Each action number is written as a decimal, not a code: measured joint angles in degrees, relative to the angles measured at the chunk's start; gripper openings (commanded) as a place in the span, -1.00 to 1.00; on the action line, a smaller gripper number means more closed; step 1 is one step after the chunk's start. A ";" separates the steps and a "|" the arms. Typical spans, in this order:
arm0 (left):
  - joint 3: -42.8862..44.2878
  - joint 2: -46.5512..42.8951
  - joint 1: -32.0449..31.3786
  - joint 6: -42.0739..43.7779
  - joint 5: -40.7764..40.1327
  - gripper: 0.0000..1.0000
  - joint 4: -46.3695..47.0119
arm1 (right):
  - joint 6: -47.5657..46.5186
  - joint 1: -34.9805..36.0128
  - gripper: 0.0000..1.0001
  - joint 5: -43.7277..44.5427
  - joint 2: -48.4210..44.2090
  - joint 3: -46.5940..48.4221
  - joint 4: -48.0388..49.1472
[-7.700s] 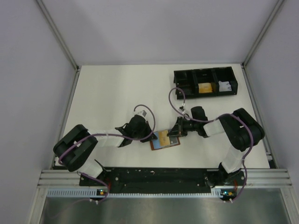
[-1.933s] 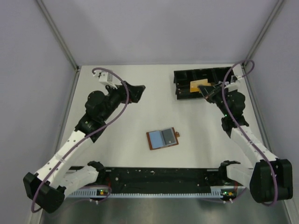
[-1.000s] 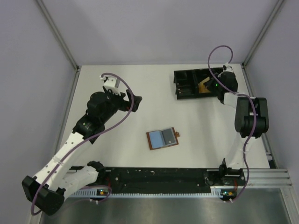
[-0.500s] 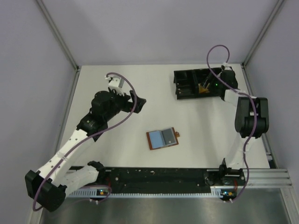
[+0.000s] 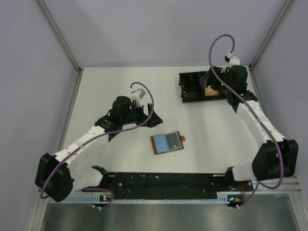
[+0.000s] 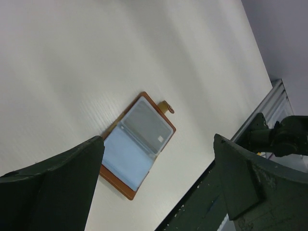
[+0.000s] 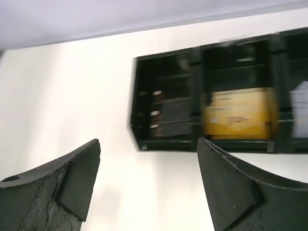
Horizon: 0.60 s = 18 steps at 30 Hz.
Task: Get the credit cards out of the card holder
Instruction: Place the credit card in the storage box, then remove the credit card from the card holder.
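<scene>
The brown card holder (image 5: 168, 143) lies open on the table, showing a blue sleeve and a grey card (image 6: 147, 126) in a clear sleeve. My left gripper (image 5: 154, 121) hovers just up and left of it, open and empty; in the left wrist view the card holder (image 6: 139, 144) shows between the fingers (image 6: 57, 192). My right gripper (image 5: 208, 80) hangs open and empty over the black tray (image 5: 188, 99). A yellow card (image 5: 210, 91) lies in the tray's middle compartment, seen as well in the right wrist view as the yellow card (image 7: 238, 115).
The tray (image 7: 163, 143) holds dark cards in its left compartment (image 7: 166, 115) and something white (image 7: 301, 103) in the right one. Grey walls enclose the table on three sides. A black rail (image 5: 163, 182) runs along the near edge.
The right gripper has opened, left the yellow card in the tray's middle compartment and lifted off it. The left arm has swung down and right towards the card holder.
</scene>
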 measured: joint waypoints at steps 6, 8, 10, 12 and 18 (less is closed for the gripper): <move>-0.31 4.66 -6.82 -2.56 0.22 0.78 0.02 | 4.07 10.08 0.51 -6.27 -10.29 -12.20 1.33; -0.31 6.12 -8.48 -3.23 -0.04 0.72 0.09 | 6.03 13.11 0.51 -8.15 -11.28 -16.09 1.18; -0.31 8.22 -9.42 -3.96 -0.02 0.63 0.09 | 7.65 16.70 0.49 -9.70 -11.58 -19.17 1.20; -0.48 10.69 -9.51 -4.83 -0.15 0.56 0.35 | 9.25 20.44 0.45 -10.86 -12.15 -22.08 1.62; -4.68 16.09 -9.60 -7.21 -1.16 0.26 0.92 | 13.18 29.33 0.35 -13.09 -12.90 -29.64 4.50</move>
